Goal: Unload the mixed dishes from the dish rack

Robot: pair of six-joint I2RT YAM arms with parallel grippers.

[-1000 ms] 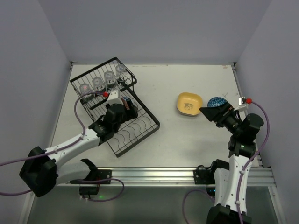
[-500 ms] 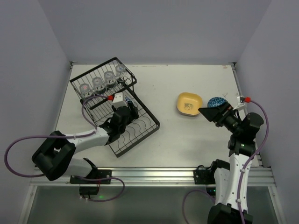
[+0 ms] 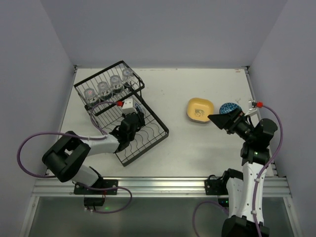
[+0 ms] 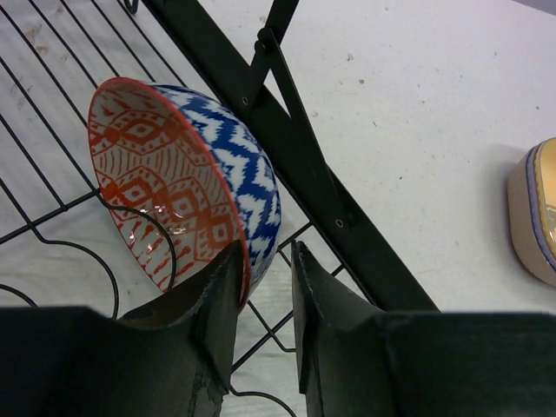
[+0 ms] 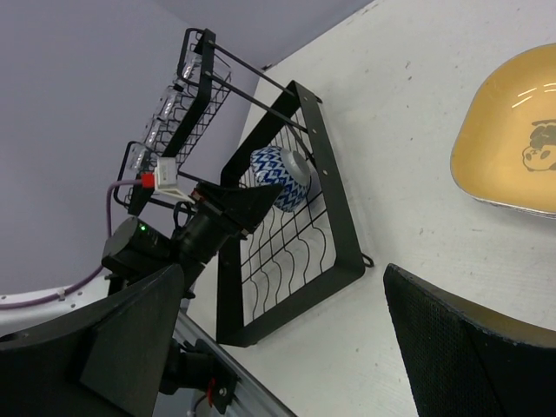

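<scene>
A small bowl (image 4: 174,174), red-patterned inside and blue zigzag outside, stands on edge in the flat section of the black wire dish rack (image 3: 158,129). My left gripper (image 4: 265,252) straddles its rim: one finger lies inside against the rim, the other stands outside with a slit of daylight to the bowl's wall. The jaws are narrow but not clamped. The right wrist view shows the same bowl (image 5: 280,178) and left gripper (image 5: 239,204). Several clear glass cups (image 3: 103,88) sit in the rack's basket section. My right gripper (image 3: 220,119) hovers wide open over the table, holding nothing.
A yellow rounded-square plate (image 3: 200,109) lies on the white table (image 3: 197,148) right of the rack. A blue patterned bowl (image 3: 228,107) sits just beyond the right gripper. Walls close in on the left, back and right.
The left arm has folded lower and pushed the gripper down onto the bowl. Its jaws have narrowed from wide to a slim gap around the rim. The right gripper shifted slightly left.
</scene>
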